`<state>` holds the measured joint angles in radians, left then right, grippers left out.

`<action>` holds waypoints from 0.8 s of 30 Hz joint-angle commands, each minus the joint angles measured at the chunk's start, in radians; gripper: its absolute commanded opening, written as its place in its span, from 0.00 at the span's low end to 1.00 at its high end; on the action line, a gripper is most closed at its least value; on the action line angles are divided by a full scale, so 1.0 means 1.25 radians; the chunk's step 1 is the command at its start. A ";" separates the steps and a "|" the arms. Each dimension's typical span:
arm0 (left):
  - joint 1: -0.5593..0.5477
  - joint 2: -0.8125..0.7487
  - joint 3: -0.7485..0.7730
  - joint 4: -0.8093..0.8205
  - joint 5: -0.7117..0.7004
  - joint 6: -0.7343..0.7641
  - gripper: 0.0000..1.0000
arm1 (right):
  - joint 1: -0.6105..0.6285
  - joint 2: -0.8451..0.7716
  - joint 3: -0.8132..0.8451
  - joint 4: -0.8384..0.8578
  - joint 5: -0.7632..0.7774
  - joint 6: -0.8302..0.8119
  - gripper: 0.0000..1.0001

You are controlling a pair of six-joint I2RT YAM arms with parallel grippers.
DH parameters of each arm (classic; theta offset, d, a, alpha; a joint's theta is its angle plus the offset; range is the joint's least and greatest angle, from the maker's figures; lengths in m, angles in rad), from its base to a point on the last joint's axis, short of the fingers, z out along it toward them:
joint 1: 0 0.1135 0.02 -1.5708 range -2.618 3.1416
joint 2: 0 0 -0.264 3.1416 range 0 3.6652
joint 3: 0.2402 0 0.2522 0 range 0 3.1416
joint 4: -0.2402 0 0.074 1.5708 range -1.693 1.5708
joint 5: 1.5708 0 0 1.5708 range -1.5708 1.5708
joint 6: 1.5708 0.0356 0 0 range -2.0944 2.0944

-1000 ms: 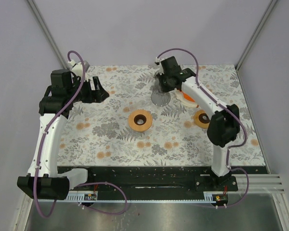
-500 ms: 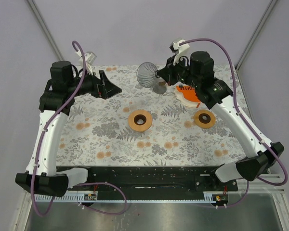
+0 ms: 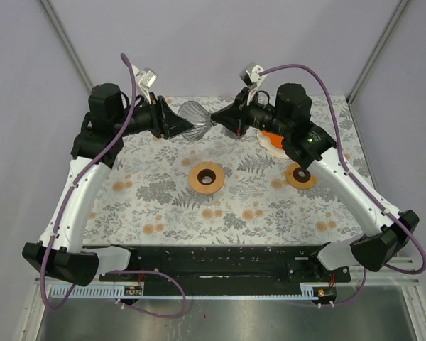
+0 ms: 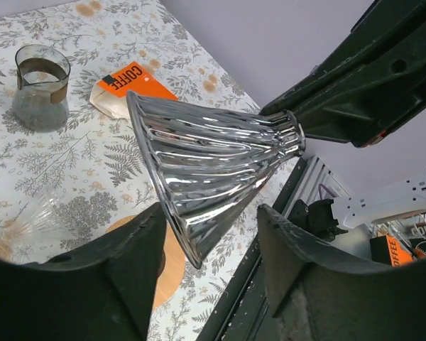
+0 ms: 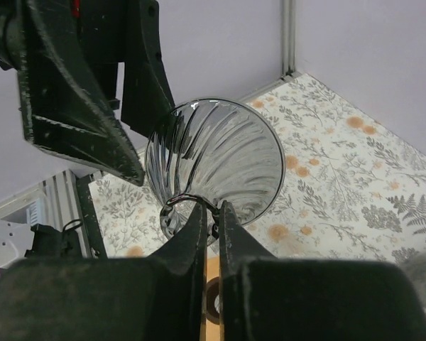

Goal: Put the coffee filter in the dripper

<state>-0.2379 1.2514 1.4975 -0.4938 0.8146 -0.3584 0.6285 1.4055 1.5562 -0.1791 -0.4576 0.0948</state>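
The dripper (image 3: 195, 128), a shiny ribbed cone, hangs on its side in the air above the back of the table. My right gripper (image 3: 217, 119) is shut on the thin wire ring at its narrow end (image 5: 192, 201). My left gripper (image 3: 176, 126) stands open around the wide rim (image 4: 163, 206), one finger (image 4: 138, 263) close beside the rim and a gap to the other finger (image 4: 298, 263). The coffee filter (image 3: 273, 141), beige paper under an orange COFFEE label (image 4: 131, 79), lies flat on the table behind the right arm.
Two round wooden rings lie on the flowered table, one mid-table (image 3: 206, 177) and one to the right (image 3: 299, 175). A small glass carafe (image 4: 39, 89) stands near the filter. Grey walls close off the back and sides.
The right arm lifted the dripper off the table, tipped it sideways and carried it left. The left arm swung right to the dripper's wide end, and its jaws have narrowed around the rim.
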 commanded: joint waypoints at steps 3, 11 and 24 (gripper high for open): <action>-0.026 -0.005 -0.005 0.086 0.032 -0.029 0.40 | 0.006 -0.021 -0.006 0.121 -0.078 0.036 0.00; -0.033 -0.027 -0.009 0.000 0.008 0.058 0.00 | 0.005 -0.003 -0.050 0.082 -0.005 -0.010 0.15; -0.168 -0.054 0.070 -0.321 -0.459 0.630 0.00 | -0.029 -0.040 -0.094 -0.075 0.301 -0.016 0.79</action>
<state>-0.3656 1.2289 1.5093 -0.8146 0.4267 0.1326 0.6167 1.3941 1.3502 -0.2073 -0.2169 0.0525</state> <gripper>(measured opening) 0.061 0.780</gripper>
